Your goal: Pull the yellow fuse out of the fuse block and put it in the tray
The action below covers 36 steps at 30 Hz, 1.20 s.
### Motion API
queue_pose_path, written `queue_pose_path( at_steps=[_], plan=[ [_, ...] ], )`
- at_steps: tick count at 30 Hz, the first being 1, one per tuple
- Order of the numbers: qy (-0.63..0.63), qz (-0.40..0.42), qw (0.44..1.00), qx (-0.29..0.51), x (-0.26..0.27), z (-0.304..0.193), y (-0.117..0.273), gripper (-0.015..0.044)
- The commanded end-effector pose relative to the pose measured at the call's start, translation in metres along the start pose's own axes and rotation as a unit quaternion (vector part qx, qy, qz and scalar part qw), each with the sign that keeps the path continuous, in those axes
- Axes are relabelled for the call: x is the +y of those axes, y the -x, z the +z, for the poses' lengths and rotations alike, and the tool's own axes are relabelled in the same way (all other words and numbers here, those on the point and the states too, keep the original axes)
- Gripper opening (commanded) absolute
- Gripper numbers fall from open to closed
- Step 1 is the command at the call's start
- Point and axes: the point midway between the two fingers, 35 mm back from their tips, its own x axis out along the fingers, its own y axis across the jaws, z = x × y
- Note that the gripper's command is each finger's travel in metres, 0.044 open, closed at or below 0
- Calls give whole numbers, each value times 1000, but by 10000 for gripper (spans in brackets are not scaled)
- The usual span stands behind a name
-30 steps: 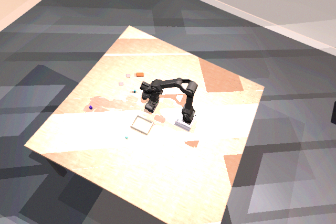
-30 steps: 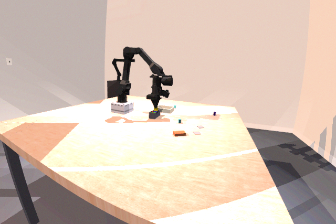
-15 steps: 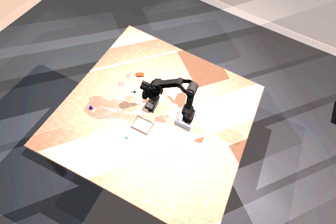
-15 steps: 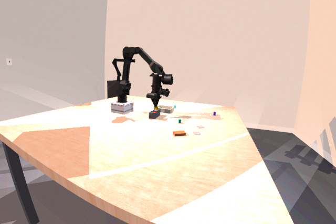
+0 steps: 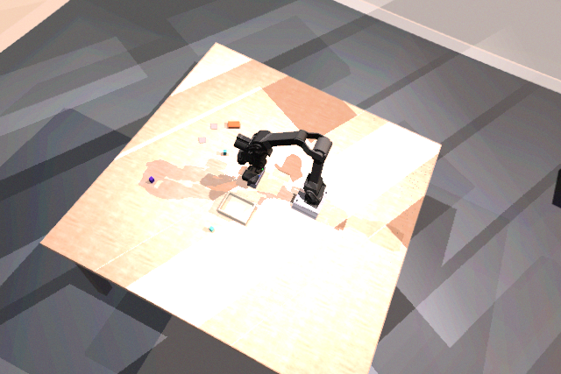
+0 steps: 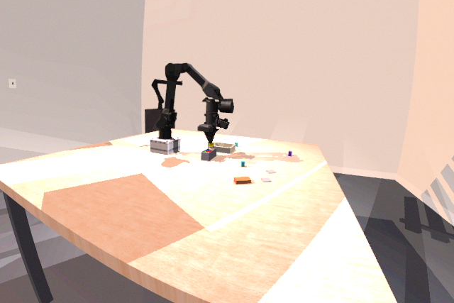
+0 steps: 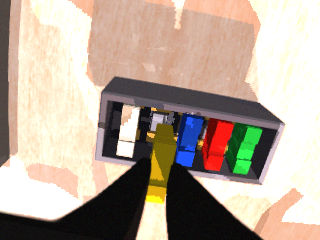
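Observation:
My gripper (image 7: 159,169) (image 6: 210,142) (image 5: 252,176) is shut on the yellow fuse (image 7: 161,162) (image 6: 210,144) and holds it lifted just above the grey fuse block (image 7: 190,97) (image 6: 208,155) (image 5: 255,185). In the wrist view the block holds a white fuse (image 7: 128,134), a blue fuse (image 7: 189,137), a red fuse (image 7: 217,144) and a green fuse (image 7: 245,149). The slot under the yellow fuse, between white and blue, shows empty. The pale tray (image 5: 236,207) (image 6: 224,147) stands close beside the block.
An orange block (image 5: 233,123) (image 6: 242,179), two pale pink tiles (image 5: 202,139) (image 6: 270,171), small cyan pieces (image 5: 210,229) (image 6: 242,163) and a purple piece (image 5: 151,179) (image 6: 289,153) lie scattered on the table. The arm's base (image 5: 307,208) (image 6: 164,145) stands near the tray.

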Motion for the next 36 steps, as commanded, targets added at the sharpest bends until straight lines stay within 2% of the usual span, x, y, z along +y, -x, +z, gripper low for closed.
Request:
queue_pose_path(
  at_steps=[1,20,36],
  plan=[
    [-2,1,1000,-3,0,1,3,0],
    [-2,1,1000,-3,1,1,25,0],
    [-2,6,1000,-3,80,16,27,0]
  ],
)
